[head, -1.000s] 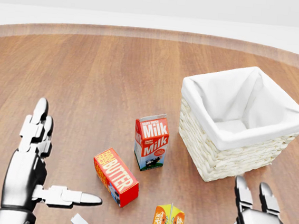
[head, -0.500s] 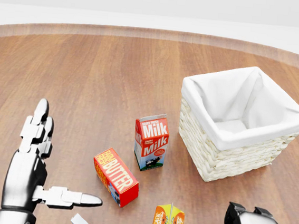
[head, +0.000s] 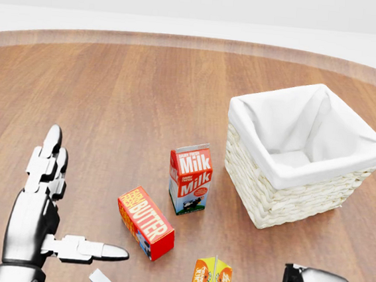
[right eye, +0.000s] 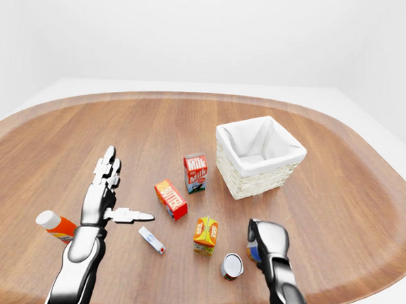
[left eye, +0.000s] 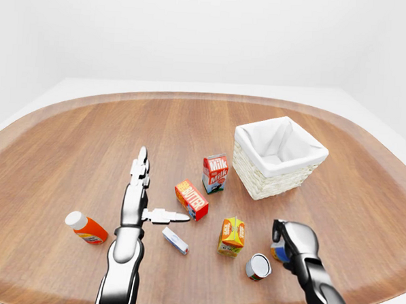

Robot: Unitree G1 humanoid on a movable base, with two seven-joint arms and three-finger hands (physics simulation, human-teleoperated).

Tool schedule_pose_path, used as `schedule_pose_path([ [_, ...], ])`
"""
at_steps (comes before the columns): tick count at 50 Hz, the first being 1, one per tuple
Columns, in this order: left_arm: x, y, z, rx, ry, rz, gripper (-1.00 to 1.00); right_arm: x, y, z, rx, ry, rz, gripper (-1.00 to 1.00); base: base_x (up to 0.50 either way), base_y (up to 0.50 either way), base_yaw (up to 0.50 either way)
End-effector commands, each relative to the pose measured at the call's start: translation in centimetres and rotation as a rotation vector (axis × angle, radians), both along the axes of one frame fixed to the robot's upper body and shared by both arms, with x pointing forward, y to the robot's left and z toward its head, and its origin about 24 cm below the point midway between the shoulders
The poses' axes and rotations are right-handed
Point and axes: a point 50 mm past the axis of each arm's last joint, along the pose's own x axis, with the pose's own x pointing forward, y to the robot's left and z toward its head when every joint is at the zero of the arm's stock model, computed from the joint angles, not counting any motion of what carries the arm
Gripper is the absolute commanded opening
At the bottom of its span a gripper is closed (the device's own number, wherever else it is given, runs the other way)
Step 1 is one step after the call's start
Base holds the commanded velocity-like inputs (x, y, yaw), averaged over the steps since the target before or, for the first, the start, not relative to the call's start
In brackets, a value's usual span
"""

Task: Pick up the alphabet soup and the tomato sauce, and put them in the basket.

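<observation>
A can with a blue and orange label (left eye: 277,252), apparently the alphabet soup, stands near the bottom right of the left-eye view. My right hand (left eye: 281,242) has its fingers curled round it from above, hiding most of it. Just left of it a second can (left eye: 258,266), grey-lidded with a red label, stands upright on the wooden table. The wicker basket (left eye: 269,186) with a white cloth lining stands up and to the right of the middle. My left hand (left eye: 154,194) hovers flat and open over the table's left part, holding nothing.
Between my hands are a milk carton (left eye: 215,173), a red butter box (left eye: 191,200), an orange juice carton (left eye: 232,235) and a small white box (left eye: 175,240). An orange bottle with a white cap (left eye: 85,227) lies left of my left arm.
My right hand's fingers, upright and spread one second ago, have curled down and closed round the can. The left hand and the other things have stayed put.
</observation>
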Motion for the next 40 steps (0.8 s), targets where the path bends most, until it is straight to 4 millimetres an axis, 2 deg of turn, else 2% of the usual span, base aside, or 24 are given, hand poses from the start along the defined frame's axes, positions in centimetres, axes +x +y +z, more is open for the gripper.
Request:
schedule_pose_path([
  [1, 0.0, 0.0, 0.0, 0.000, 0.002, 0.000, 1.00, -0.2, 0.0, 2.2, 0.018, -0.080, -0.008, -1.00, 0.00, 0.00, 0.00],
  [20, 0.1, 0.1, 0.1, -0.005, -0.006, 0.005, 1.00, -1.0, 0.2, 6.7, 0.112, -0.196, -0.050, -1.00, 0.00, 0.00, 0.00],
  [40, 0.0, 0.0, -0.1, -0.002, 0.004, 0.001, 1.00, -1.5, 0.2, 9.0, 0.173, -0.285, -0.082, -1.00, 0.00, 0.00, 0.00],
])
